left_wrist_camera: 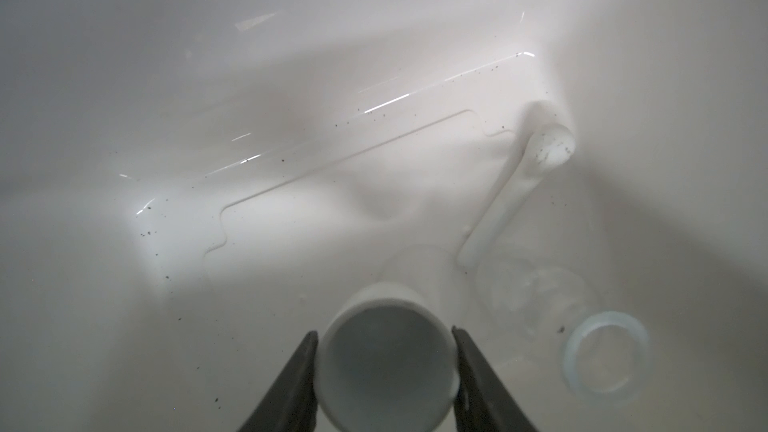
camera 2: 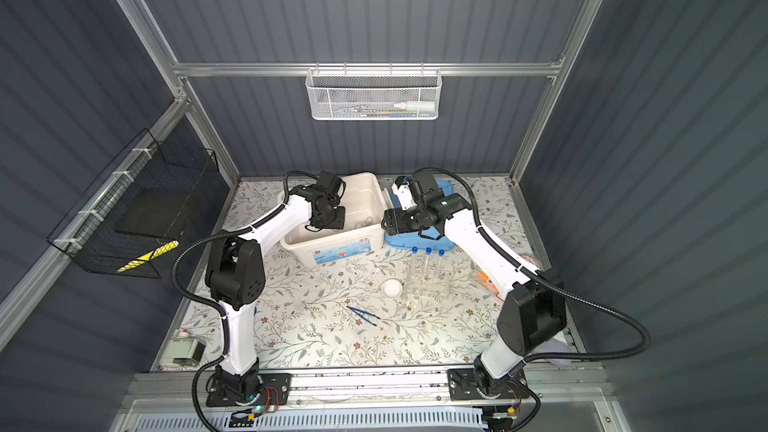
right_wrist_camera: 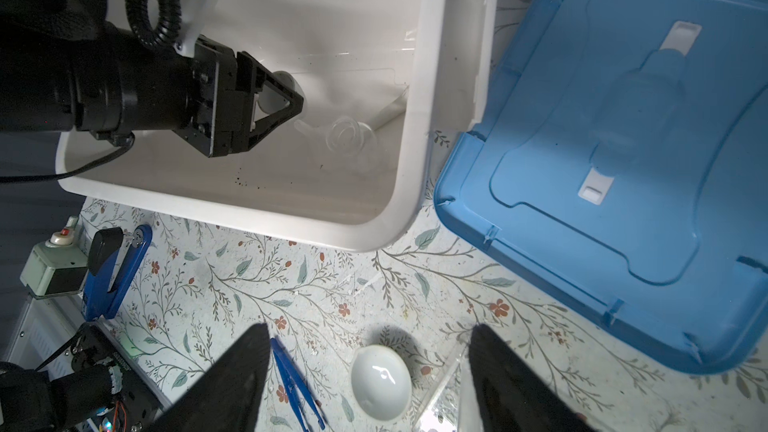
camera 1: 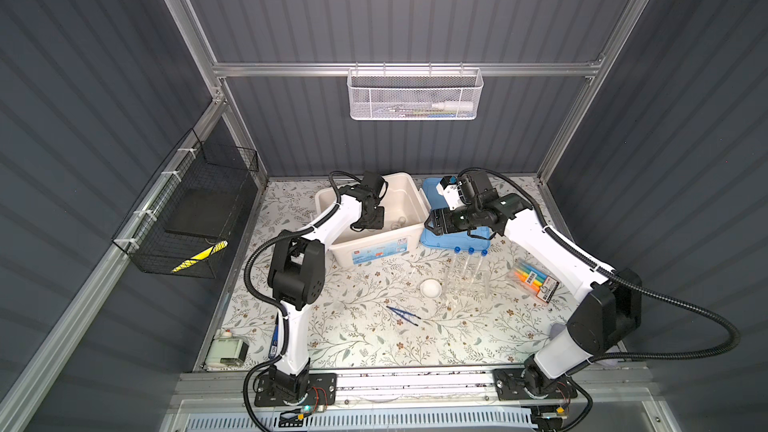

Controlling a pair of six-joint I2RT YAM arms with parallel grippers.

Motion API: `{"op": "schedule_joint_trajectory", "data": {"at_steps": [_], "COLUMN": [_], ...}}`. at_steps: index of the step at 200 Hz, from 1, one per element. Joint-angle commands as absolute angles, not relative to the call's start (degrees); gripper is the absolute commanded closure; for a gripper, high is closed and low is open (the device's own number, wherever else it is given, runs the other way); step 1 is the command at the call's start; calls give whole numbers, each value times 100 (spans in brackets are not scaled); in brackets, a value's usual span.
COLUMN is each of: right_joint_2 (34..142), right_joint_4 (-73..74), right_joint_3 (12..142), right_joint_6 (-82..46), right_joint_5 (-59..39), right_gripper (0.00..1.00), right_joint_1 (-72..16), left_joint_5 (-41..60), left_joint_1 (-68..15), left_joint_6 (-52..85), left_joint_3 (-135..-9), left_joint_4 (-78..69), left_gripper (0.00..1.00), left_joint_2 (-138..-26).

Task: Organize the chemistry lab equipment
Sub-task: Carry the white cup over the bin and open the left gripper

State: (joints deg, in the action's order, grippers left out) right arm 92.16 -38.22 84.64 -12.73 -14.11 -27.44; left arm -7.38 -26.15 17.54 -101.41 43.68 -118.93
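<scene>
My left gripper (left_wrist_camera: 383,330) is down inside the white bin (camera 1: 409,201), shut on a small white dish (left_wrist_camera: 386,363). Beside it on the bin floor lie the white rod (left_wrist_camera: 515,193) and the small clear flask (left_wrist_camera: 582,326). My right gripper (right_wrist_camera: 369,326) hangs open and holds nothing, above the table by the bin's right corner. Under it are a second white dish (right_wrist_camera: 380,382), the blue tweezers (right_wrist_camera: 297,384) and a corner of the clear rack (right_wrist_camera: 440,401). In both top views, three blue-capped test tubes (camera 1: 469,268) stand in that rack.
The bin's blue lid (camera 1: 453,238) lies flat to its right, under my right arm. A pack of coloured highlighters (camera 1: 536,282) sits right of the rack. A small white-and-green device (camera 1: 226,351) stands at the table's front left corner.
</scene>
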Motion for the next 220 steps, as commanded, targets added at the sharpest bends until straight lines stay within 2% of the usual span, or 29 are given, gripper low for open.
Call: {"op": "schedule_joint_trajectory", "data": {"at_steps": [1, 17, 56, 98, 152, 186, 220], "right_joint_2": [9141, 9132, 9098, 8997, 8744, 8492, 8303], "right_joint_4": [-3942, -3971, -3990, -3940, -3878, -3660, -3536], "right_joint_3": [8446, 8442, 8396, 8306, 8181, 7978, 7821], "right_joint_6": [-1162, -1126, -1125, -1144, -1149, -1221, -1210], "right_joint_5": [-1335, -1310, -1292, -1267, -1134, -1097, -943], "right_gripper": [22, 22, 21, 21, 18, 14, 9], "right_joint_1": [-2707, -2704, -2663, -2610, -2523, -2514, -2455], "left_joint_5": [-613, -592, -483, -563, -745, -969, -1566], "left_joint_1": [-2584, -2582, -2584, -2584, -2606, -2828, -3539], "left_joint_6": [1659, 1670, 1662, 1626, 1584, 1479, 1054], "left_joint_3": [-10293, -10275, -10404, -10628, -11033, -10989, -10556], "left_joint_4": [4456, 4439, 4508, 4625, 4889, 5012, 5115], "left_gripper": [56, 52, 37, 26, 3, 0, 0], "left_joint_2": [-12129, -12138, -12120, -11938, -11194, -10506, -9944]}}
